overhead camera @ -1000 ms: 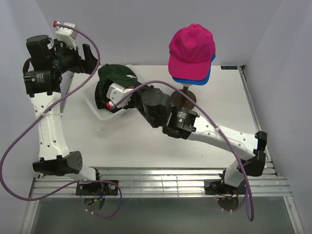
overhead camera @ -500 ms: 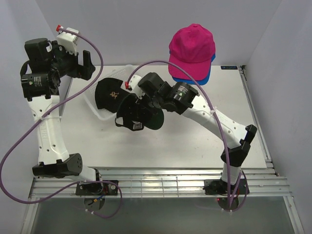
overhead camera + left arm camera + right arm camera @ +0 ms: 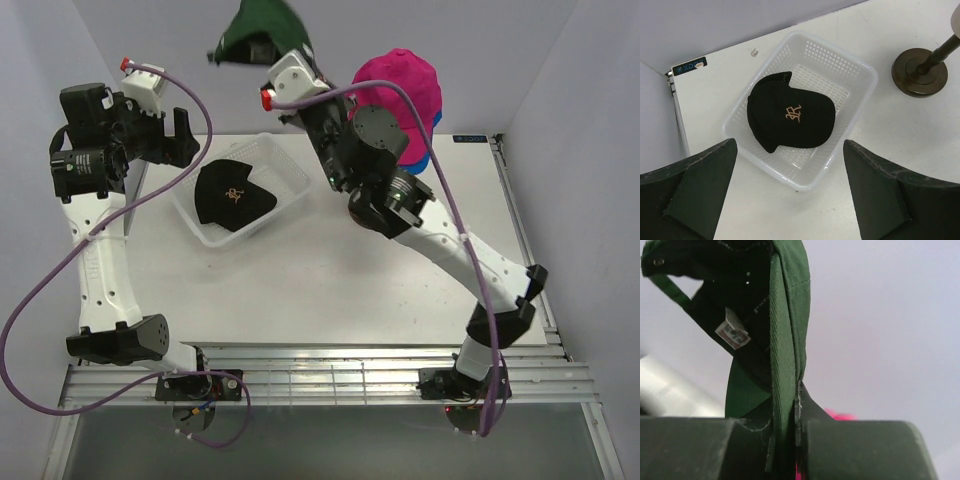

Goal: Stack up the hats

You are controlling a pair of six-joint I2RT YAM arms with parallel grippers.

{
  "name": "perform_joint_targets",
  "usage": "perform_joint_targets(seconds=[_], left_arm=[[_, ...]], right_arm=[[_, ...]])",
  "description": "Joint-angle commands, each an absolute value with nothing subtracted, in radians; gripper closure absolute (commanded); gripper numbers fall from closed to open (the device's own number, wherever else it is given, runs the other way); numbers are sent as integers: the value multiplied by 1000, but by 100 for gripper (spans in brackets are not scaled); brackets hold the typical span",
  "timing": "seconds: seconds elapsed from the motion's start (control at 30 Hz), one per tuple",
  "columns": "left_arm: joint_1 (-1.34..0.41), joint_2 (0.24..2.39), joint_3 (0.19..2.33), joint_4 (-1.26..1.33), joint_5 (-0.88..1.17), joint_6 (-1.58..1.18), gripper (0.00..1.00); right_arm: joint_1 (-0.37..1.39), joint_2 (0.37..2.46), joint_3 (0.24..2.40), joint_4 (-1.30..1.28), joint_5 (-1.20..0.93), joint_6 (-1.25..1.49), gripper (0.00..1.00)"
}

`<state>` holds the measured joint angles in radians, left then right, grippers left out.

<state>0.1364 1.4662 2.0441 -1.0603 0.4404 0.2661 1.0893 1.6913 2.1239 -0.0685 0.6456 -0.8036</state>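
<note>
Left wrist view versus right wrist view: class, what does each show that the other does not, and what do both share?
Only the left wrist view shows the black cap lying in the white basket, the dark stand base and the table, with the left jaws wide apart and empty. Only the right wrist view shows the green cap pinched between the shut right jaws, its inner label, and a sliver of the pink cap. Both share little: each arm's own dark jaws along the bottom edge, and pale wall.

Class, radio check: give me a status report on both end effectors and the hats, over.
Left end effector open, above basket. Right end effector shut on green cap, raised beside pink cap. Black cap in basket. Nothing seen blocking.
</note>
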Motion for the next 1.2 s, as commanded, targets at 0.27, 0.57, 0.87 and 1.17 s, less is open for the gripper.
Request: perform_joint_targets(seconds=[0.27,0.57,0.87,1.17], left_arm=[[141,1482,2039,-1026,558,219,3],[140,1502,2057,-1015,603,192,5],[141,1486,2036,-1014,601,201,5],[141,1480,2019,-1012,609,204,5]], right_arm=[[806,1833,2122,979,732,-1816,92],[752,1720,1895,849,819,-2016,92],[781,1638,1721,576,966,-1970,92],[897,1611,1681,436,1014,-1904,92]])
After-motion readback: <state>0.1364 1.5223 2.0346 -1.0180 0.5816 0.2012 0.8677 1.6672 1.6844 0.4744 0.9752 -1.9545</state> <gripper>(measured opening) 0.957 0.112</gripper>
